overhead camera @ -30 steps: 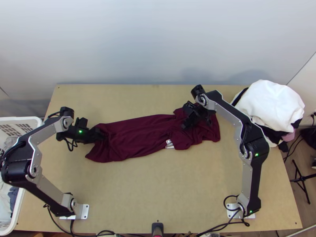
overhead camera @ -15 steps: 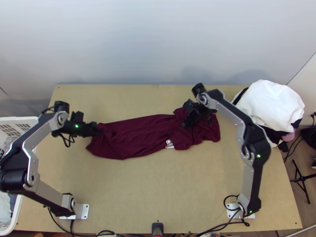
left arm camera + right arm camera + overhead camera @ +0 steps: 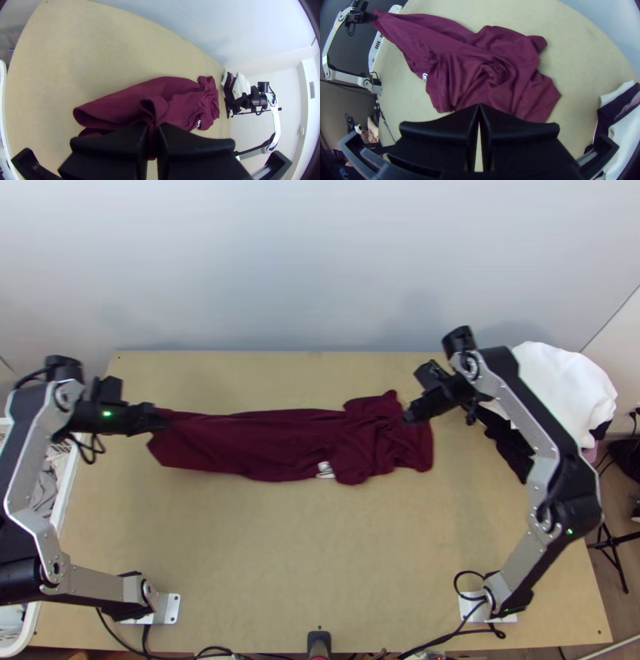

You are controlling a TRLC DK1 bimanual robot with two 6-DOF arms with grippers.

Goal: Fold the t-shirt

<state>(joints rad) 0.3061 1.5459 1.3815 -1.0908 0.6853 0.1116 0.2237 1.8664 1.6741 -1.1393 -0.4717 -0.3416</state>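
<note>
Across the light wooden table, a long maroon fabric t-shirt lies bunched at one end, the other pinched in my black left end effector, probably to pull out slack, my black right end effector closed, empty, by the bunch, likely so cloth slides.

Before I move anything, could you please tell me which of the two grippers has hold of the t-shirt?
The left gripper; it pinches one end of the t-shirt, while the right gripper is shut with no cloth in it.
</note>
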